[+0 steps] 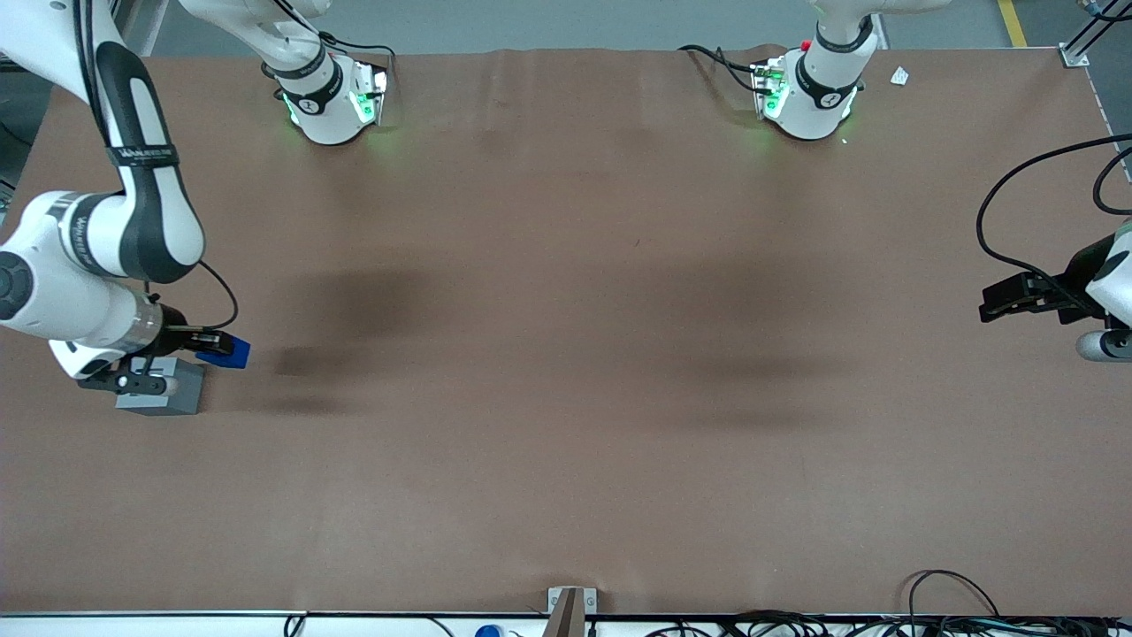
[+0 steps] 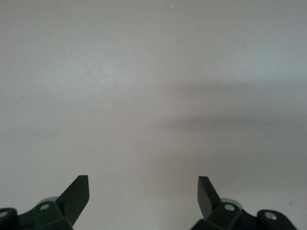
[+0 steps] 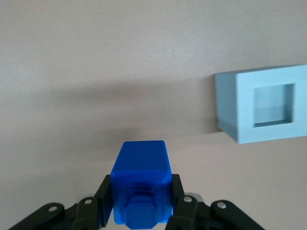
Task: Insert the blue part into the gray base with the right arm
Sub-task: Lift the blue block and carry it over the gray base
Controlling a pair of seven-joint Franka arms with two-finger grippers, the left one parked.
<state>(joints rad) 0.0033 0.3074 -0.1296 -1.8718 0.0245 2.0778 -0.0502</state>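
Blue part (image 3: 140,182) in end effector (image 3: 141,203) grip

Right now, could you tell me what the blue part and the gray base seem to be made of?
Blue part, held in the gripper: likely hard plastic, smooth with a soft sheen and crisp molded edges. Gray base: probably matte plastic too, uniform light color, sharp square recess; printed or molded, I cannot tell.

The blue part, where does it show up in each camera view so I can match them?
Front view: the blue part is held in the right arm's tool, beside the gray base.
Right wrist view: blue part clamped in the tool.
Left wrist view: not in it.
Shared landmark: gray base.
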